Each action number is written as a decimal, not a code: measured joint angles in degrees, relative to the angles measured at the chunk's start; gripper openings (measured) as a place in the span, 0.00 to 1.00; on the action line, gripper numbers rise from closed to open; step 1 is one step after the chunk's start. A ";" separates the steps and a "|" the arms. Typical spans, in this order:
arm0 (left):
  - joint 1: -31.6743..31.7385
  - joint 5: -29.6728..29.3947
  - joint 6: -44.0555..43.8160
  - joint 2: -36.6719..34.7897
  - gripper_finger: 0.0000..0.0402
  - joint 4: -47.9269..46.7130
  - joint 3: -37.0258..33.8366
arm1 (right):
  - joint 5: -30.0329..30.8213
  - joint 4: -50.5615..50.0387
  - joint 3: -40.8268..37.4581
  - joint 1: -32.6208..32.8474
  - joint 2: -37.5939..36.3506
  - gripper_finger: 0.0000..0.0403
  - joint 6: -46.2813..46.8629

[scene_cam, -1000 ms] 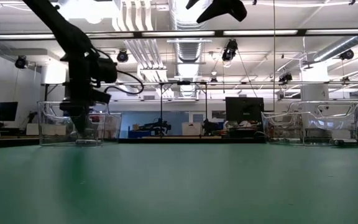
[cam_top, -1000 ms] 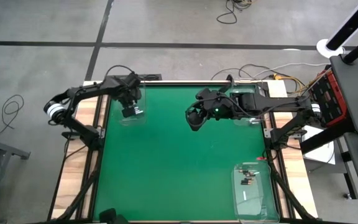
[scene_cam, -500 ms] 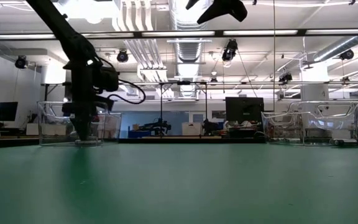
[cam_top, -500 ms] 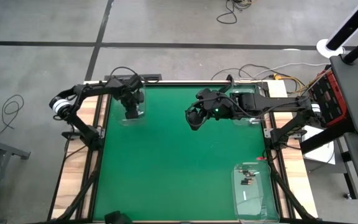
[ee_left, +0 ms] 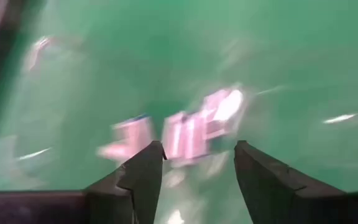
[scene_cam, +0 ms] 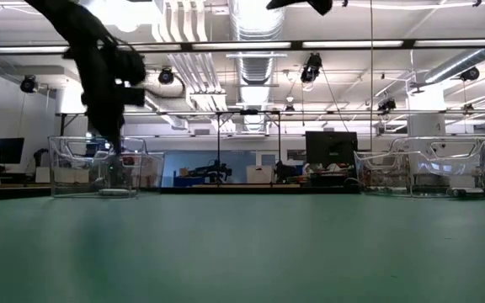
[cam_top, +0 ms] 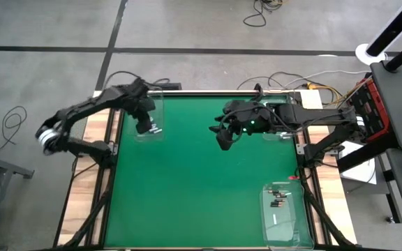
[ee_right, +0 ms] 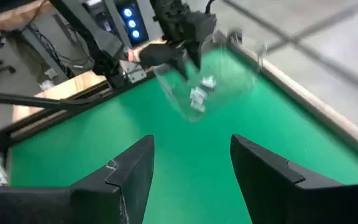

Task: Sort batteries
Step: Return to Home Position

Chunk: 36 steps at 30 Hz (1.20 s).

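Several whitish batteries (ee_left: pixel 194 127) lie blurred on the floor of a clear tray (cam_top: pixel 160 111) at the table's far left. My left gripper (ee_left: pixel 197 163) hangs open just above them with nothing between its fingers; in the low view it (scene_cam: pixel 110 135) stands at the height of the tray's rim. My right gripper (cam_top: pixel 222 139) hovers open high over the far middle of the table, looking toward that tray (ee_right: pixel 229 74). More batteries (cam_top: pixel 279 199), dark and whitish, lie in a clear tray (cam_top: pixel 265 230) at the near right.
A third clear tray (cam_top: pixel 279 134) sits at the far right under my right arm; the low view shows it (scene_cam: pixel 419 168) standing on the mat. The green mat (cam_top: pixel 194 188) between the trays is bare. Wooden rails run along the table's left and right edges.
My left gripper has risen from deep inside the far left tray to the height of its rim, and that arm's elbow has swung out toward the table's left and near side. My right gripper has drifted a little toward the table's right.
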 joint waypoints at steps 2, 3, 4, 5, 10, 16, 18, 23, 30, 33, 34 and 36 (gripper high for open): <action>-0.02 9.83 -4.94 -5.31 0.45 -1.12 -0.43 | 1.17 1.73 0.00 0.59 -0.03 0.50 -5.05; -0.21 15.46 -7.26 -8.01 0.45 -0.77 -1.06 | 1.28 2.26 -0.02 0.78 0.00 0.49 -7.27; -0.54 20.73 -9.63 -10.80 0.45 0.47 -1.89 | 1.24 3.00 -0.39 0.94 0.30 0.47 -8.81; -0.98 24.86 -12.24 -13.58 0.45 2.34 -2.89 | 1.24 3.83 -0.71 1.00 0.65 0.46 -9.47; -2.73 30.58 -29.05 -25.78 0.45 11.72 -7.90 | -4.95 17.56 -2.61 0.96 3.24 0.30 -12.07; -2.78 26.23 -49.11 -34.03 0.45 16.58 -8.91 | -10.47 29.63 -2.58 0.25 4.54 0.05 -27.69; -2.78 24.29 -51.69 -34.93 0.45 19.51 -8.46 | -10.26 29.46 -2.60 0.17 4.73 0.04 -35.83; -2.78 23.94 -53.31 -35.01 0.45 21.61 -5.75 | -10.37 31.90 -2.65 -1.54 4.59 0.05 -39.87; -6.01 21.86 -43.19 -38.24 0.45 27.36 -2.82 | -8.38 26.10 -8.89 -3.66 2.40 0.02 -42.86; -11.16 15.46 -42.00 -42.06 0.45 26.14 -2.97 | -5.77 30.20 -13.89 -2.51 -1.85 0.02 -42.88; -13.77 12.41 -42.34 -43.50 0.45 25.46 -3.32 | -5.78 32.44 -16.18 -2.02 -3.41 0.02 -42.62; -20.31 5.44 -44.21 -46.01 0.45 26.25 -4.82 | -6.90 37.37 -21.30 -0.90 -6.24 0.02 -41.87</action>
